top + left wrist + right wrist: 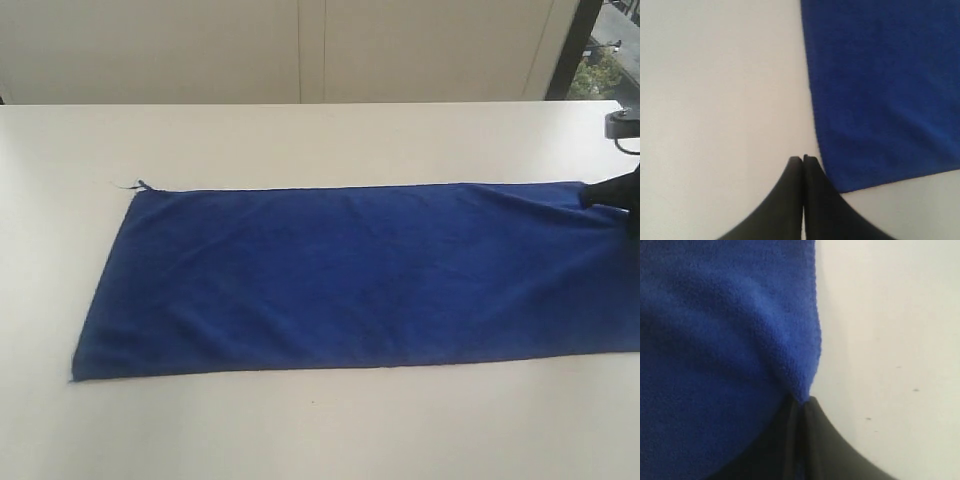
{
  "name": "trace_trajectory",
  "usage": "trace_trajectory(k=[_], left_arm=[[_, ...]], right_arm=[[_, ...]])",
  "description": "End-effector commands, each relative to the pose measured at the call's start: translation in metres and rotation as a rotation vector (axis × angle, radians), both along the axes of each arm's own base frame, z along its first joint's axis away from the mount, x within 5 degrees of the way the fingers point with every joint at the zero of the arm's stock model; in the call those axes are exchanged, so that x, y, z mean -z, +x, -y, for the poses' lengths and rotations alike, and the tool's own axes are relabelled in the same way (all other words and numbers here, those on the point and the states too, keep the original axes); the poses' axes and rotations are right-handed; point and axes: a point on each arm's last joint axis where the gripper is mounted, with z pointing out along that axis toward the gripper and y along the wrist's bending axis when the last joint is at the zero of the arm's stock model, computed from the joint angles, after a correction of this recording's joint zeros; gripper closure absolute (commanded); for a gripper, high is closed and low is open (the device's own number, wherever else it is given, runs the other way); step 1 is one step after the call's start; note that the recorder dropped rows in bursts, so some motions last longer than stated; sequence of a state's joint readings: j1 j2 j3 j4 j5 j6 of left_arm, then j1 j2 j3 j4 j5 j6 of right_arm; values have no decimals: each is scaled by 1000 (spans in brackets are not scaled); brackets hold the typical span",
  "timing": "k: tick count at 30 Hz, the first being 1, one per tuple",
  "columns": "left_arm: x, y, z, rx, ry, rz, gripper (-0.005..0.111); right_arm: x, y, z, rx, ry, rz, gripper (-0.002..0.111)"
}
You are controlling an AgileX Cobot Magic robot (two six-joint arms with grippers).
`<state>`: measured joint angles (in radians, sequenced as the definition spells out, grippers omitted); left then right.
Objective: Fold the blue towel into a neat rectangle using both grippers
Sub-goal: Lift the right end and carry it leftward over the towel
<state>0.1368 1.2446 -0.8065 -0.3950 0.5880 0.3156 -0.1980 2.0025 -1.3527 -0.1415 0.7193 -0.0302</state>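
The blue towel (350, 275) lies spread flat and long across the white table (300, 140). A loose thread sticks out at its far left corner. At the towel's far right corner, my right gripper (592, 196) shows as a black shape by the frame edge. In the right wrist view that gripper (802, 402) is shut on the blue towel (715, 340), whose hem is drawn up into a peak between the fingers. In the left wrist view my left gripper (803, 159) is shut on nothing, over bare table just beside the towel's (880, 90) edge near a corner. The left arm is outside the exterior view.
Pale cabinet doors (300, 50) run behind the table's far edge. A dark window frame (572, 45) stands at the back right. Bare table top (320, 430) lies between the towel and the near edge.
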Motion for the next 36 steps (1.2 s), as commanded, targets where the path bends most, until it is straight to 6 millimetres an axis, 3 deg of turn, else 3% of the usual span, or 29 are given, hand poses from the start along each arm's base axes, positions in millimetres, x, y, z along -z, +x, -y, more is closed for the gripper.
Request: trace_trajectory(k=[1, 7, 11, 18, 23, 30, 36], left_arm=[[0, -3, 2, 7, -7, -5, 107], [0, -3, 2, 7, -7, -5, 107], [0, -3, 2, 7, -7, -5, 107], [0, -3, 2, 7, -7, -5, 107], [0, -3, 2, 7, -7, -5, 107], [0, -3, 2, 7, -7, -5, 107], [0, -3, 2, 7, -7, -5, 107]], right_arm=[[-13, -2, 34, 74, -83, -7, 108], [-16, -3, 44, 92, -83, 8, 108], [-39, 0, 27, 84, -59, 41, 108], [-93, 5, -24, -19, -70, 116, 108], [-128, 3, -81, -146, -68, 167, 108], [-156, -5, -145, -310, -59, 217, 108], [-168, -12, -189, -437, -35, 241, 108]])
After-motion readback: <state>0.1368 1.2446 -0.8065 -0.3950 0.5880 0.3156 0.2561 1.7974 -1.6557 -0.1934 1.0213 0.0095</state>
